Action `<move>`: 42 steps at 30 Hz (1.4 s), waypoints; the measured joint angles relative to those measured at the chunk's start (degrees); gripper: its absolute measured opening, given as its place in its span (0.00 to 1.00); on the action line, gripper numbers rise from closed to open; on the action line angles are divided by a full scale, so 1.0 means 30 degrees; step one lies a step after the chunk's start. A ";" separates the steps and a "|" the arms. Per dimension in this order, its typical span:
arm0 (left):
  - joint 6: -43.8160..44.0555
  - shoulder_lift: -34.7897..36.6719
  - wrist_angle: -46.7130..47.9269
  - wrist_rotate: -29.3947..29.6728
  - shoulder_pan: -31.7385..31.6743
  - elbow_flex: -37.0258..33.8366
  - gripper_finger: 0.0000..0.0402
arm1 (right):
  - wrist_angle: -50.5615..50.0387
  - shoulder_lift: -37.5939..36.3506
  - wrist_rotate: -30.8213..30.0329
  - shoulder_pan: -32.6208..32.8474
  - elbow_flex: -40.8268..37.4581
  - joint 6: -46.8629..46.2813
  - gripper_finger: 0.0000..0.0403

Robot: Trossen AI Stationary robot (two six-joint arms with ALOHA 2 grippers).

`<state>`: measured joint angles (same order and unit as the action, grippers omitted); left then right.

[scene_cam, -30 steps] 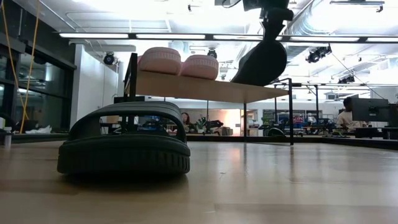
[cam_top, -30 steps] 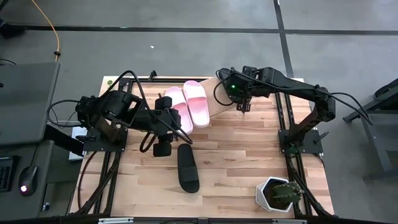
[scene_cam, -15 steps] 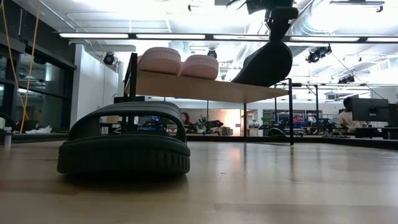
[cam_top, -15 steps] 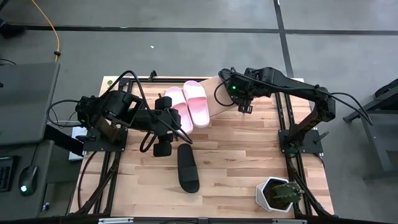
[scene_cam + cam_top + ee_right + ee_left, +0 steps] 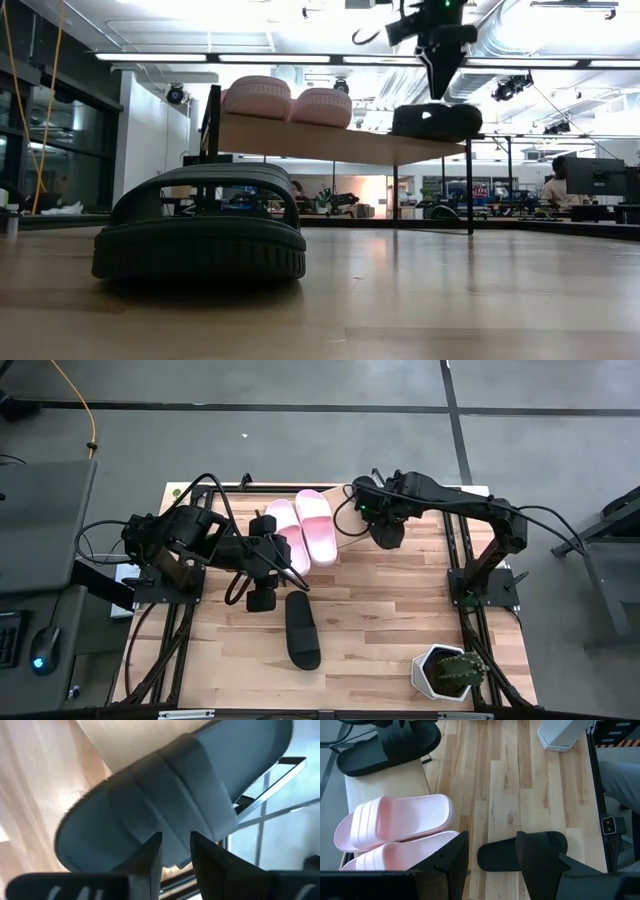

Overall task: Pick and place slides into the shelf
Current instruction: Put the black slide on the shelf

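Hovering over the shelf [image 5: 348,536], my right gripper [image 5: 437,88] hangs just above a black slide [image 5: 435,120] with its fingers a little apart and pinching nothing. The slide lies flat on the board, at about 1 o'clock from the table's centre. Two pink slides [image 5: 305,528] sit side by side at 12 o'clock, and this black one lies just to their right. Its long axis runs roughly 12 to 6, like the pink pair but slightly skewed. I cannot tell which end is the toe.

My left gripper [image 5: 490,837] waits at 10 o'clock with its fingers spread and empty. The second black slide [image 5: 302,630] lies on the table near 6 o'clock, its long axis also 12 to 6.

These slides look light, rubbery and slightly bendy. I judge the broad strap [image 5: 165,805] to be the surest place to grip.
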<state>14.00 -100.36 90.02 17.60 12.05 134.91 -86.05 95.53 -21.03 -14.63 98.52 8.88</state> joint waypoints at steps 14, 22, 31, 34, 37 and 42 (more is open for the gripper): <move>-0.0029 0.0000 0.0000 -0.0035 -0.0007 0.0000 0.38 | 0.0657 -0.0024 0.2204 0.0064 0.0000 -0.0132 0.32; -0.0316 0.0000 0.0000 -0.0027 -0.0007 0.0000 0.38 | 0.2395 -0.0032 0.5918 0.0064 0.0000 -0.0163 0.32; -0.0505 0.0000 0.0000 -0.0549 -0.0015 0.0000 0.38 | 0.5251 -0.0039 0.8766 0.0079 0.0000 -0.2382 0.32; -0.0158 0.0000 0.0000 -0.1761 -0.0015 0.0000 0.38 | 0.5353 -0.0046 0.9360 0.0142 0.0000 -0.3024 0.32; -0.0080 0.0029 -0.0062 -0.2998 -0.0007 -0.0485 0.38 | 0.5351 -0.0052 0.9594 0.0364 -0.0003 -0.3015 0.32; 0.0126 -0.0007 -0.0019 -0.3818 -0.0007 -0.1871 0.38 | 0.5309 -0.0054 0.9584 0.0835 0.0000 -0.2986 0.32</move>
<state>14.38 -100.38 89.96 6.15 12.03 129.30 -70.13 95.37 7.72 -12.13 98.52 -0.08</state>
